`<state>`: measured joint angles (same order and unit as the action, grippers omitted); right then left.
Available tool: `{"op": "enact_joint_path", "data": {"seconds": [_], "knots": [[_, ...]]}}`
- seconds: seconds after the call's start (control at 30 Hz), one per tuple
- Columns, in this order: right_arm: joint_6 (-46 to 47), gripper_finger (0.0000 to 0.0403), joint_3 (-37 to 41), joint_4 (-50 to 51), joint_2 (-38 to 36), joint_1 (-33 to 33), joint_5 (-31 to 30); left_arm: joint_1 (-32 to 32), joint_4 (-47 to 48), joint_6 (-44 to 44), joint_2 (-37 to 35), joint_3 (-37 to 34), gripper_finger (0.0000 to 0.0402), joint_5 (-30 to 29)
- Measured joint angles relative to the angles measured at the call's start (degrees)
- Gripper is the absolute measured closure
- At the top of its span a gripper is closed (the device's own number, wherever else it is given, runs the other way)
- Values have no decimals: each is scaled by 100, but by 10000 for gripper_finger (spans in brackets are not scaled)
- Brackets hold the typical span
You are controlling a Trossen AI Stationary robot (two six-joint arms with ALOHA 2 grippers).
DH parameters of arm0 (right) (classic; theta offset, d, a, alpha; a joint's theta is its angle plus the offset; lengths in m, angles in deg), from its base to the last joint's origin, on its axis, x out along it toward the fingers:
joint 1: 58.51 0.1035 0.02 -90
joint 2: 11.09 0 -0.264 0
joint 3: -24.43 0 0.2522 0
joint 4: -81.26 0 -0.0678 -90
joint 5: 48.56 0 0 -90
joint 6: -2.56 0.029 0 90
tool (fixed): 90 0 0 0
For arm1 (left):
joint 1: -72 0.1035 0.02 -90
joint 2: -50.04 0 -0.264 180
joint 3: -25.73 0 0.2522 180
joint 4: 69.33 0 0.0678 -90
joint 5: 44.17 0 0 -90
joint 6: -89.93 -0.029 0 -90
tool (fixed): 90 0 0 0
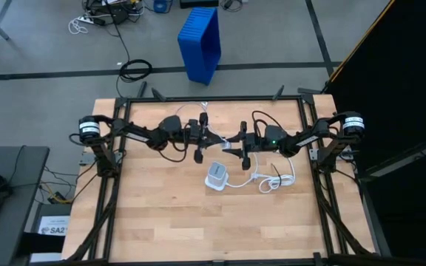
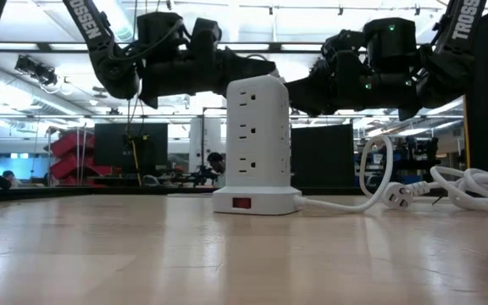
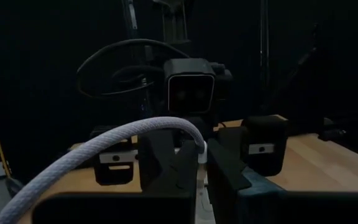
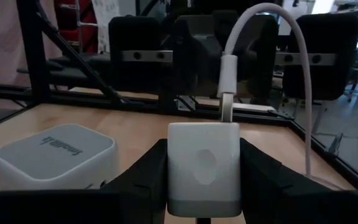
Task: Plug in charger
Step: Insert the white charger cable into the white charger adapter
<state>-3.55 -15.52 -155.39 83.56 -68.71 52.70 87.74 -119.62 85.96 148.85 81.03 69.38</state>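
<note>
"TROSSEN"-lettered arms flank table (image 1: pixel 161 222); right gripper (image 4: pixel 204 180) grips charger (image 4: pixel 204 168).

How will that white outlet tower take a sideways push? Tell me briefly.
The outlet tower stands tall on a slightly wider base, so a high push may tip it; a low one likely slides it. Its thick cord might resist. The right gripper holds the charger nearby.

"TROSSEN" runs in white along both arms, left arm (image 2: pixel 81 21) and right arm (image 2: pixel 467 19); floor label (image 1: pixel 50 228) reads "SA2".
</note>
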Motion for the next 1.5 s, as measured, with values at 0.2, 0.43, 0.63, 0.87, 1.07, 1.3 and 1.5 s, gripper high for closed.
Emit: {"op": "enact_joint_path", "data": {"seconds": [0.2, 0.43, 0.63, 0.87, 1.07, 1.3, 1.5], "knots": [[-1, 287, 6, 5, 7, 0, -2, 77, 745, -15, -306, -20, 401, 77], [-2, 287, 4, -44, 7, -2, -9, 68, 967, -38, -448, -57, 401, 66], [30, 287, 4, -86, 7, 0, -104, 37, 935, -50, -448, -57, 402, 66], [33, 287, 4, -131, 2, 4, -94, -50, 818, -52, -446, -57, 402, 46], [48, 287, 1, -127, 0, 2, -110, -51, 790, -32, -442, -57, 402, -44], [50, 287, -9, -129, -9, 2, -118, -98, 780, -45, -435, -57, 402, -227], [163, 287, -9, -278, -9, 24, -224, -96, 811, -55, -445, -50, 402, -248]]}}
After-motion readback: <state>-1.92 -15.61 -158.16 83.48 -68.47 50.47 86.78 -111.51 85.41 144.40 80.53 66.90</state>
